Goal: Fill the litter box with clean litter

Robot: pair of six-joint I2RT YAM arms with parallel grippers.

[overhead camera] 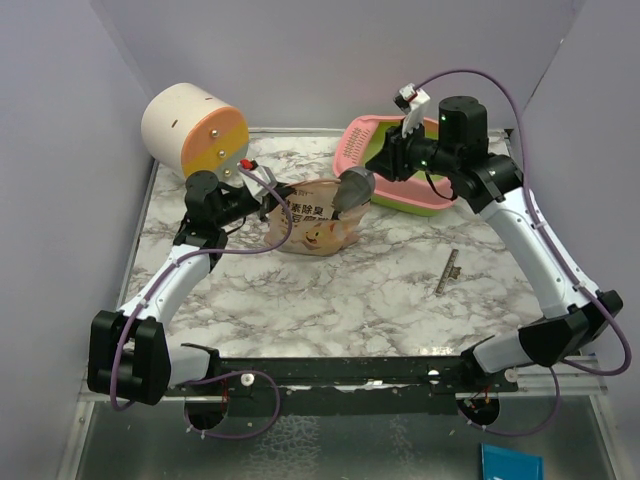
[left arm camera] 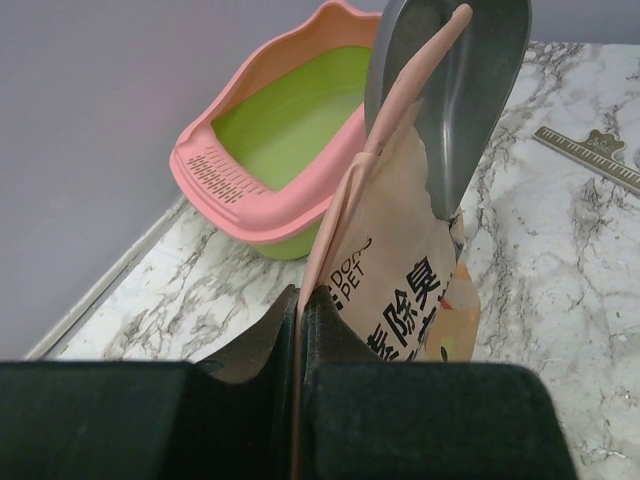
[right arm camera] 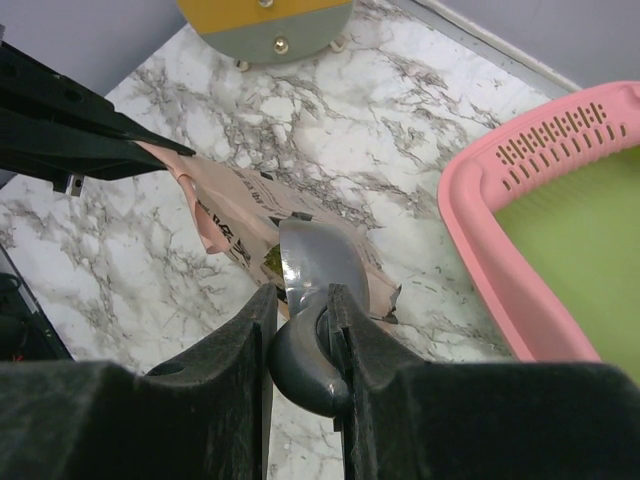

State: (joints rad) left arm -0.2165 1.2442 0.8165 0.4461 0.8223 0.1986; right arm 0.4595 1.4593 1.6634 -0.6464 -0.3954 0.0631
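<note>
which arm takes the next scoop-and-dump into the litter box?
Right. The right gripper holds the scoop, its bowl at the mouth of the bag, and the litter box is on that side. The left gripper is busy pinching the bag's edge.

Left arm extended, jaws pinched shut; right arm extended, jaws gripping.

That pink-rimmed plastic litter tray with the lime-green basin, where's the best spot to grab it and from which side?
Probably the pink rim of the litter tray, on a plain side beside the slotted end, coming straight down with one finger inside the basin, one outside. That upright wall is thin and open-topped; the whole tray looks too wide for the jaws.
</note>
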